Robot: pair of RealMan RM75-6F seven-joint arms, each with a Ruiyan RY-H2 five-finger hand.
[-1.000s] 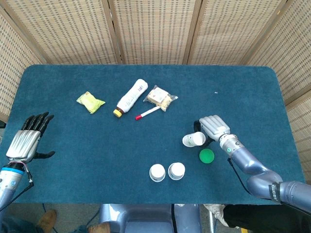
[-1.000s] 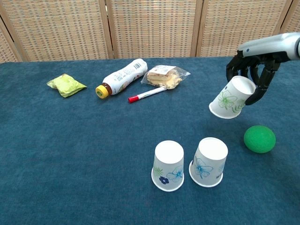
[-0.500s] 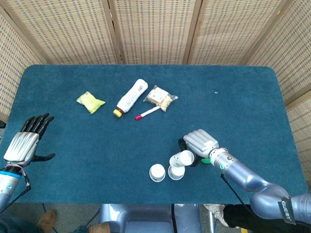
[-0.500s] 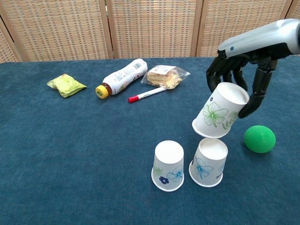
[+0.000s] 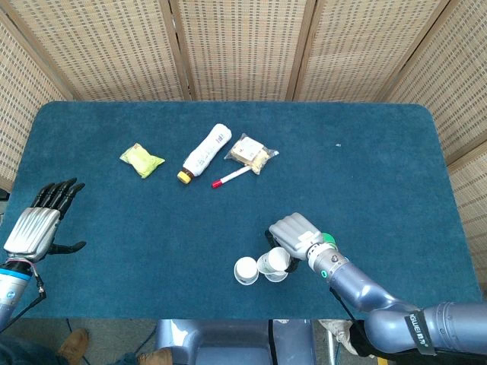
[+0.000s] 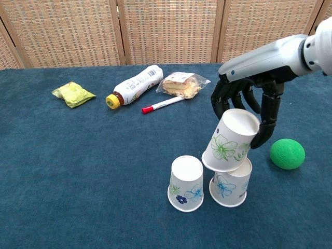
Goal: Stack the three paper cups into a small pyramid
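A blue table (image 6: 78, 181) is shown from the chest and head views. Near its front edge 2 paper cups stand upside down side by side, just apart: the left base cup (image 6: 186, 183) (image 5: 245, 270) and the right base cup (image 6: 230, 183).

A third cup, printed with green flowers (image 6: 230, 140) (image 5: 274, 261), is held upside down by the right hand (image 6: 248, 104) (image 5: 293, 233). The fingers (image 6: 266, 122) are curled round the cup's upper part. The cup is tilted, and its rim appears to rest on the top of the right base cup, off to that cup's left side; whether it truly touches cannot be told for certain.

The left hand (image 5: 38, 220) is held at the far left of the table, fingers spread, with nothing in it.

The step in hand is judged to be the placing of the top cup. For the next move, the cup would need to be levelled and centred over the gap, so that its rim is carried by both base cups, before the grip is eased. A green ball (image 6: 287, 153) lies just beside the right base cup.
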